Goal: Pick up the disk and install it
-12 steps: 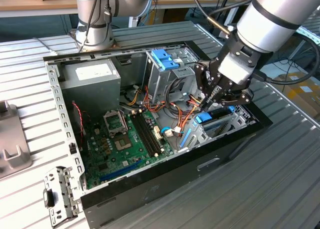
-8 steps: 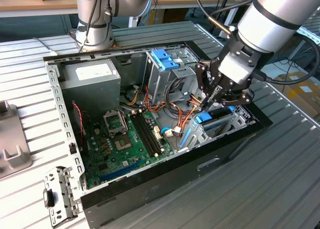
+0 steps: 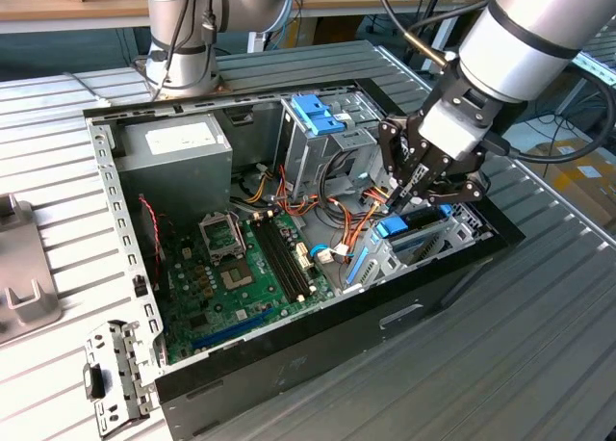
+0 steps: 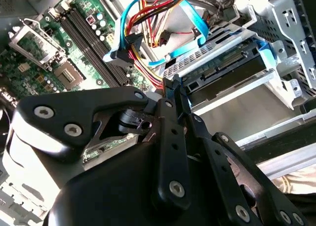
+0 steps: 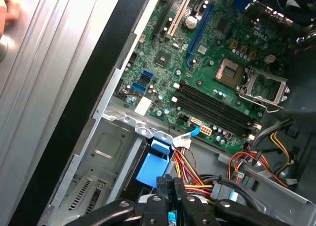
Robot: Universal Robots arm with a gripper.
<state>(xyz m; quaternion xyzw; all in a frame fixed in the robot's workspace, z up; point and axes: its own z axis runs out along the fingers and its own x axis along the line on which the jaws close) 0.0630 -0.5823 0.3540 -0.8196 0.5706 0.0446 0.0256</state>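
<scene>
Inside the open case [image 3: 289, 354], the closed gripper [image 3: 409, 193] hides part of the seated disk [image 4: 232, 73].

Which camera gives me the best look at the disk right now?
The second wrist view: the disk sits in its bay, metal body and blue rail exposed past the pincer. The exterior view shows its dark body between blue pieces, beside the pincer. The first wrist view shows a blue piece, uncertain.

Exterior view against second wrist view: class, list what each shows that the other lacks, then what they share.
Exterior view: the grey power-supply box, the blue bracket atop the drive cage, and the slatted table. Second wrist view: the disk close up, its dark edge lying in the metal bay. Both: the gripper by that bay, and the green motherboard.
</scene>
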